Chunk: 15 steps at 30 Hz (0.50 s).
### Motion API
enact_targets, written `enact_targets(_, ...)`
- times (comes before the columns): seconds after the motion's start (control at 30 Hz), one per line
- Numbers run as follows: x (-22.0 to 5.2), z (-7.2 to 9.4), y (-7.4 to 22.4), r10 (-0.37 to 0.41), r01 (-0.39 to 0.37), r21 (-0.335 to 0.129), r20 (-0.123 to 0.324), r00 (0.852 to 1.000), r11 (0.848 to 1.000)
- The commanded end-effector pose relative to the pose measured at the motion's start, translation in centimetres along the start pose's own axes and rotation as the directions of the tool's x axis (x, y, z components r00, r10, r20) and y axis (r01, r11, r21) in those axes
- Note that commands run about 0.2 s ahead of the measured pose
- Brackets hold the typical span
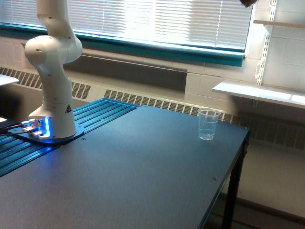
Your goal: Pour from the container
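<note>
Dark matte table (143,171) filling the near and middle ground, with one black leg (232,195) at the near right. Ribbed blue panel (95,117) along the table's far left edge. Wide window with white horizontal blinds (157,19) across the far wall, daylight glowing through the slats. Teal sill (167,47) below the blinds. Dark flat panel (133,71) under the sill, then a long vented heater cover (157,101) running left to right. White tiled wall (214,81) at the far right, carrying a slotted metal rail (261,62), a white shelf (259,93) and a higher shelf (279,23). Floor at the near right dim and indistinct.
</note>
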<state>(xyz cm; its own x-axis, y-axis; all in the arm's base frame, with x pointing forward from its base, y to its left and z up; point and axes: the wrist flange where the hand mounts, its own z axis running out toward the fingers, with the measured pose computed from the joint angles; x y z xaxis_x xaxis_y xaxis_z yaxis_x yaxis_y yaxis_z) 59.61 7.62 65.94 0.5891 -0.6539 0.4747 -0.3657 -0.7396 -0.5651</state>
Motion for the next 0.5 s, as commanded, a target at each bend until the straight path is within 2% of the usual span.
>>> enact_targets(0.03,-0.1,-0.7,-0.7,-0.007,0.007,0.015,-0.015,1.000,1.000)
enact_targets(0.5,-2.2,-1.2,-1.5,-0.072,0.071,0.024,0.007,0.997,0.997)
